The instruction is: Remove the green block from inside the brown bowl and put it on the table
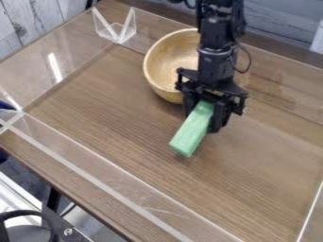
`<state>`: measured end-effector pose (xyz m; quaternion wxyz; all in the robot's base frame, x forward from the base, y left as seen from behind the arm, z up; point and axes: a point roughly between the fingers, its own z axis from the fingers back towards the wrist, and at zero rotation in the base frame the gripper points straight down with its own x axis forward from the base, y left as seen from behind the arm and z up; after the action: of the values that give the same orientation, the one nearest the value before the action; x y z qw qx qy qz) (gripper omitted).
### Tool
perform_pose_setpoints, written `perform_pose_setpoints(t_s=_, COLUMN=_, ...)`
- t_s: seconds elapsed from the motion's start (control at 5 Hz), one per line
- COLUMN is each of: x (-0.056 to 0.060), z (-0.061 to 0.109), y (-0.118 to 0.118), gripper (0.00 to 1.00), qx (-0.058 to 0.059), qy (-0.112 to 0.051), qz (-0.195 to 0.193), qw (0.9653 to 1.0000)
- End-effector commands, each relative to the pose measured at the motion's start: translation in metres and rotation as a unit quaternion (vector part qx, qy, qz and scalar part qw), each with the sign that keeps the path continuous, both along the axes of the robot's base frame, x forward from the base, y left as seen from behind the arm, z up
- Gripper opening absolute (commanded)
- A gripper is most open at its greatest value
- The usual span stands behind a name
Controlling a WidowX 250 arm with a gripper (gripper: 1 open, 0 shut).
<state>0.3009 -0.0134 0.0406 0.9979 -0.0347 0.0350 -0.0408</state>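
Far L, bottom corner: black cable/hose loop (pixel 28 219), partly cut off by the frame edge. Grey wood-look surface shows at upper L corner, beyond the tabletop.

Clear acrylic wall (pixel 76 156) runs diag. along the L/near side of the table (pixel 108 132), brown wood grain.

Upper L of ctr: small clear angular holder (pixel 115 23), see-through, standing near the far L edge of the table, well apart from the bowl.

Ctr, upper: brown bowl (pixel 161 62), round, light wood, pale inside, upright on the table. R part of it hidden behind the arm.

Ctr: green block (pixel 191 131), elongated, bright green, outside the bowl, on the near side of it, over the table. Long axis slanted, upper end up by the gripper, lower end toward viewer and a bit L. Can't tell if lower end touches the tabletop.

Just R of that: black gripper (pixel 205 104), clenched on the upper end of the green block, fingers partly hiding that end. Robot arm (pixel 220 43), black, segmented w/ cables, comes in from the top edge, passes in front of the bowl's R side.

Far R: another clear wall (pixel 312 203) along the table's R side, cut off by frame; bit of clear/white edge at upper R too.
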Motion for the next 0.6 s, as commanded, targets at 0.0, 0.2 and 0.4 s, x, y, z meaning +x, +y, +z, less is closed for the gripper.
perform_pose_setpoints(t_s=0.0, x=0.024, z=0.022, y=-0.007, gripper=0.0, qx=-0.003, qy=-0.046, qz=-0.013, qw=0.9988)
perform_pose_setpoints(t_s=0.2, x=0.042, z=0.019, y=-0.016, gripper=0.0, qx=-0.005, qy=-0.047, qz=-0.021, qw=0.9986)
perform_pose_setpoints(t_s=0.4, x=0.049, z=0.013, y=-0.016, gripper=0.0, qx=-0.004, qy=-0.046, qz=-0.023, qw=0.9987)
